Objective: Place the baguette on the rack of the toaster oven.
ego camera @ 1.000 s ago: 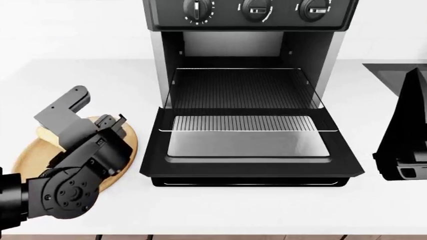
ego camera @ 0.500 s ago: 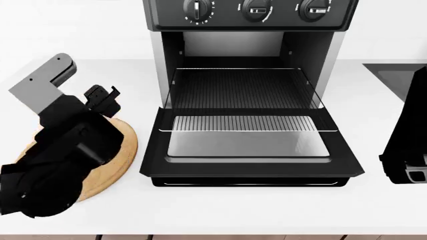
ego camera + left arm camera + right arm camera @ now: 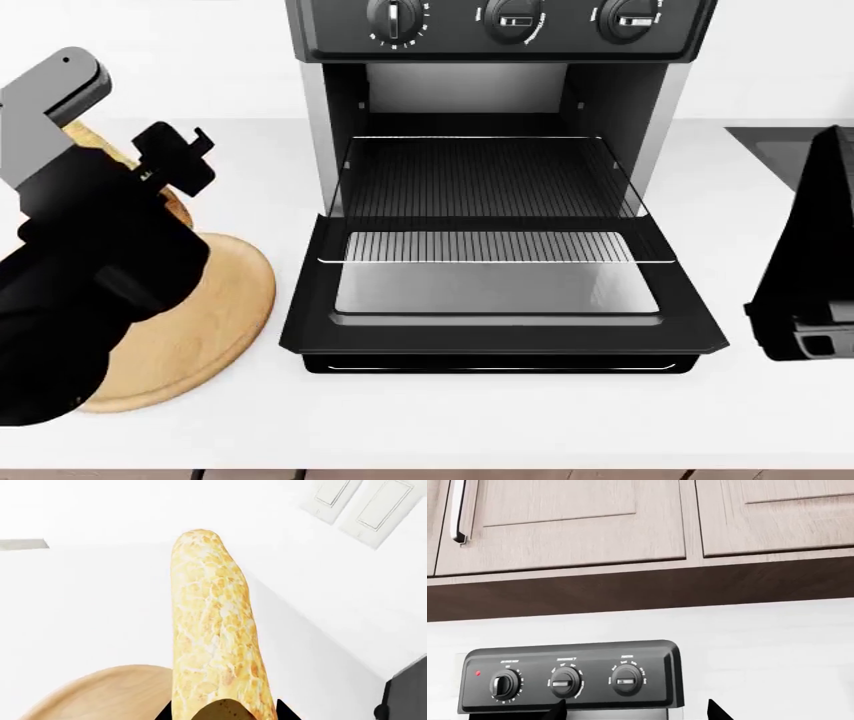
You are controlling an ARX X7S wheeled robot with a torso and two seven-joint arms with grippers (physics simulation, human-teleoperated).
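Left wrist view showed the baguette [image 3: 212, 630] pinched in the left gripper [image 3: 220, 712], sticking out lengthwise from it, lifted above the round board [image 3: 200, 320] left of the toaster oven [image 3: 501, 200]; right gripper's state unclear.

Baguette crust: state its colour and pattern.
Golden-yellow baguette, mottled with fine pale crackle lines; clearest in the left wrist view.

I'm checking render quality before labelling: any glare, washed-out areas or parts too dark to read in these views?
Head view: the left arm is a flat black mass hiding most of the baguette; the toaster oven door glass shows a pale sheen. Left wrist view: sharp crust, white counter and wall nearly merge. Right wrist view: evenly lit, knob labels too small to read.
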